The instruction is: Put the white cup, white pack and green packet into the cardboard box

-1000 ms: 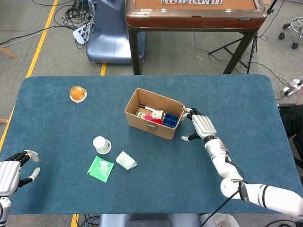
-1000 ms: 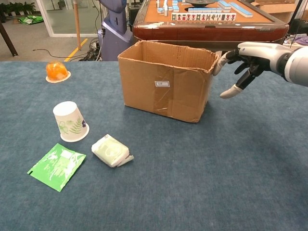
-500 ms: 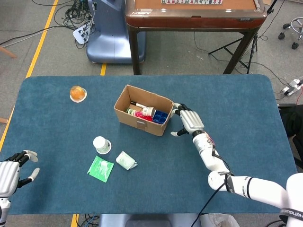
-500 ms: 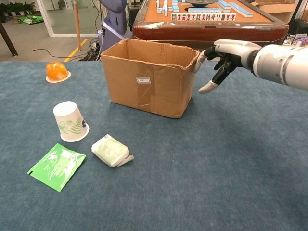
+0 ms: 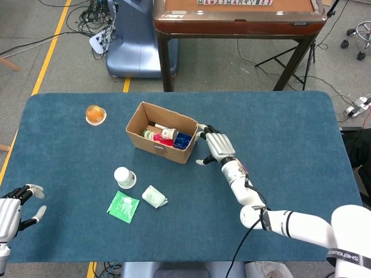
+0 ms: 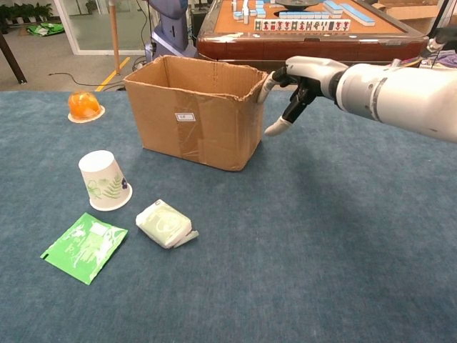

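The open-topped brown cardboard box (image 5: 162, 141) has slid toward nine o'clock, apparently pushed by the spread right hand (image 5: 213, 146) touching its end, nearer the upturned white paper cup (image 5: 123, 176), white pack (image 5: 153, 197) and flat green packet (image 5: 123, 206), all outside at its seven o'clock; the left hand (image 5: 13, 211) idles open.

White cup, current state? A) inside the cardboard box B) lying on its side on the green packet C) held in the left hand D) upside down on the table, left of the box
D: the white cup stands mouth-down on the table, left of and nearer the camera than the cardboard box, apart from the green packet; no hand touches it.
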